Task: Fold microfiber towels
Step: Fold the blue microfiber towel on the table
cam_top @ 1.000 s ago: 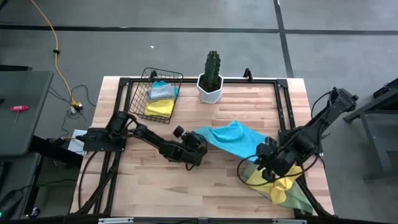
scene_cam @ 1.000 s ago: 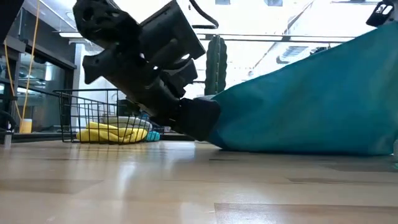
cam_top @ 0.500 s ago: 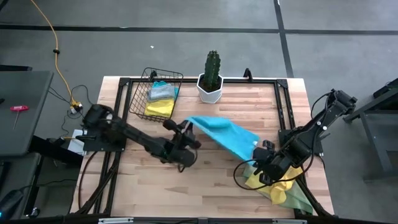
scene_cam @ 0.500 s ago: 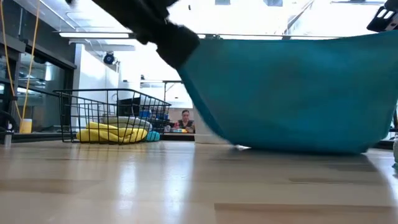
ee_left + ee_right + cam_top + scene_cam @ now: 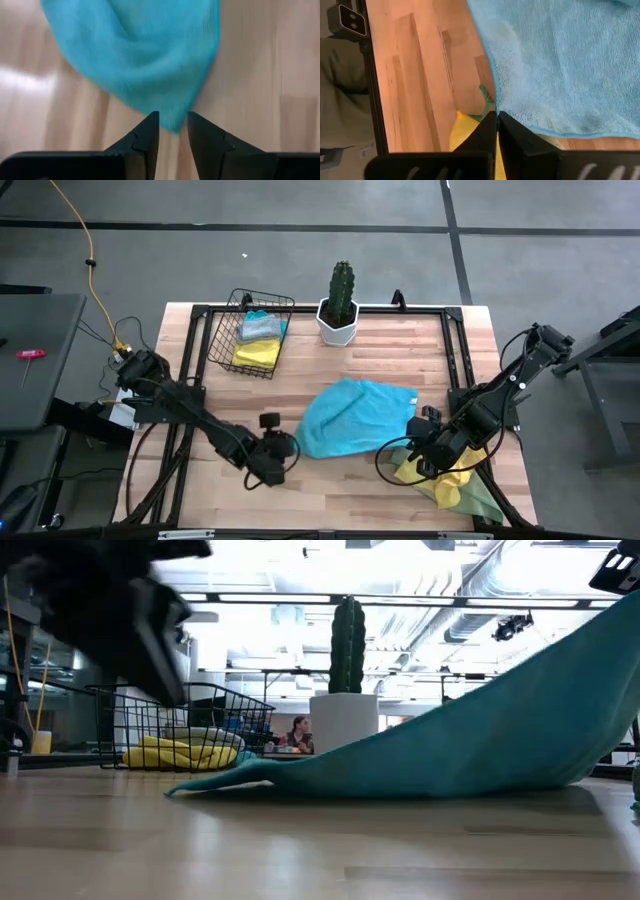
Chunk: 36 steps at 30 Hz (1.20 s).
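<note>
L gripper (image 5: pixel 272 463) low by turquoise towel (image 5: pixel 350 416); R gripper (image 5: pixel 425 425) pinches its edge.

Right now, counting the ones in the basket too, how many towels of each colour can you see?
Turquoise towels: 2, one on the table at, one in the wire basket at
Yellow towels: 2, one in the basket, one near the table's right edge
Grey towel: 1, in the basket
Pale green towel: 1, under the loose yellow one
Total: 6
</note>
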Motion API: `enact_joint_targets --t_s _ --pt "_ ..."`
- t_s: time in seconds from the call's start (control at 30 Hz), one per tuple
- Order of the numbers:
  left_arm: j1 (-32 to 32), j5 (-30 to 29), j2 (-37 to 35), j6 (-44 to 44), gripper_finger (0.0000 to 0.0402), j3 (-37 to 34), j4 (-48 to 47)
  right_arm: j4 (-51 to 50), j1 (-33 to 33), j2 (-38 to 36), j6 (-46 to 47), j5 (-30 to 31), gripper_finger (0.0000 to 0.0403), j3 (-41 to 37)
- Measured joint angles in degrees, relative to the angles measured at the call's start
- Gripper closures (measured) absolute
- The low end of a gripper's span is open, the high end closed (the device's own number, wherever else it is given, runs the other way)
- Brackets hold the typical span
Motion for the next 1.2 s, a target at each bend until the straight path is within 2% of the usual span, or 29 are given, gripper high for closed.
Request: enact_joint_targets --t_s 0.13,0.33,0.57,0.63,0.8,0.93,1.03,1.1,1.2 --pt "-2.92 -1.68 1.68 -1.80 0.0306 0.00 -2.21 0.02 -0.04 0.00 0.00 0.06 0.0403 0.00" --pt "-2.18 -2.26 1.72 4.61 0.0266 0.00 -1.75 0.39 -0.04 0.00 0.00 0.30 0.0402 0.00" --pt "3.35 6.78 4.53 14.33 0.0192 0.00 2.67 0.42 -0.04 0.00 0.00 0.33 0.0402 0.00" --pt "4.68 8.92 6.04 16.41 0.0181 0.00 3.53 0.39 -0.04 0.00 0.00 0.35 0.0402 0.00" --pt "7.38 9.53 8.63 17.71 0.0175 0.02 4.21 0.40 -0.04 0.00 0.00 0.33 0.0402 0.00" --pt "8.65 13.81 8.92 17.73 0.0175 0.20 4.05 0.42 -0.04 0.00 0.06 0.31 0.0402 0.00" --pt "8.87 14.16 8.93 17.41 0.0196 0.20 3.91 0.42 -0.04 0.00 0.04 0.39 0.0402 0.00" --pt "8.87 14.26 8.97 16.11 0.0226 0.21 3.45 0.44 -0.03 0.00 0.03 0.75 0.0402 0.00" --pt "8.93 15.02 9.08 13.39 0.0299 0.31 1.63 0.46 -0.04 0.00 0.45 1.00 0.0402 0.00"
